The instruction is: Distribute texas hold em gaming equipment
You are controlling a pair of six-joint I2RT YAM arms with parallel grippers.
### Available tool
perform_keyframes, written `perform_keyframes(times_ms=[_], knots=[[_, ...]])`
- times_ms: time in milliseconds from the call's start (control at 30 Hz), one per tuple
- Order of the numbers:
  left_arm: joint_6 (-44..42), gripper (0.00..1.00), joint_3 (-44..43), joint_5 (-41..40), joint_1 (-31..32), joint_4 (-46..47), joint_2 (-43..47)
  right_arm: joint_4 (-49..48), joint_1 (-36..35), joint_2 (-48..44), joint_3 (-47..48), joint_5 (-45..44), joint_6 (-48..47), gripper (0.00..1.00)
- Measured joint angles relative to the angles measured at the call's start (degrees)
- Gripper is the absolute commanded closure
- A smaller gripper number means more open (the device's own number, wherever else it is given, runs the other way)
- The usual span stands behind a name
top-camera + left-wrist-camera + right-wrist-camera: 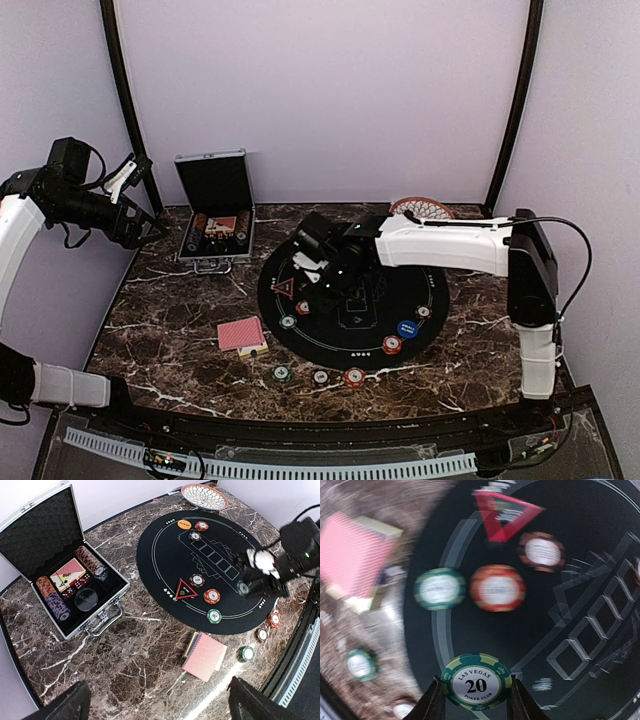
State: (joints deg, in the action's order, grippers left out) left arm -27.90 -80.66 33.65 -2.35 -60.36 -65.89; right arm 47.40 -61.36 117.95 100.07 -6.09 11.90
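My right gripper [476,695] is shut on a green "20" poker chip [476,681] by its edges, held above the left part of the round black mat [350,310]. Below it on the mat lie a green chip [440,588], a red chip [497,587], a dark-edged chip [541,552] and the red-edged triangle marker [506,516]. A red-backed deck of cards [241,334] lies on the marble left of the mat. My left gripper [160,707] is open and empty, raised high at the far left [150,228].
An open silver case [65,580] with chip stacks and cards stands at the back left. A woven dish [422,208] sits at the back right. Three chips [320,377] lie near the front edge, and blue [407,328] and red [392,345] chips lie on the mat's right.
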Motion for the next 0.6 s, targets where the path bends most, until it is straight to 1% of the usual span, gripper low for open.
perform_keyframes(times_ms=[267,433,600], knots=[[-0.02,0.01,0.0,0.0,0.0,-0.02,0.0,-1.16,16.83,-0.11,-2.95,-4.98,2.38,0.68],[-0.02,0.01,0.0,0.0,0.0,0.0,0.0,-2.99,22.73,0.52,-2.89,-6.88,3.26,0.68],[-0.02,0.01,-0.02,0.0,0.0,-0.02,0.0,-4.55,27.47,3.43,-1.99,-7.52,3.87,0.68]])
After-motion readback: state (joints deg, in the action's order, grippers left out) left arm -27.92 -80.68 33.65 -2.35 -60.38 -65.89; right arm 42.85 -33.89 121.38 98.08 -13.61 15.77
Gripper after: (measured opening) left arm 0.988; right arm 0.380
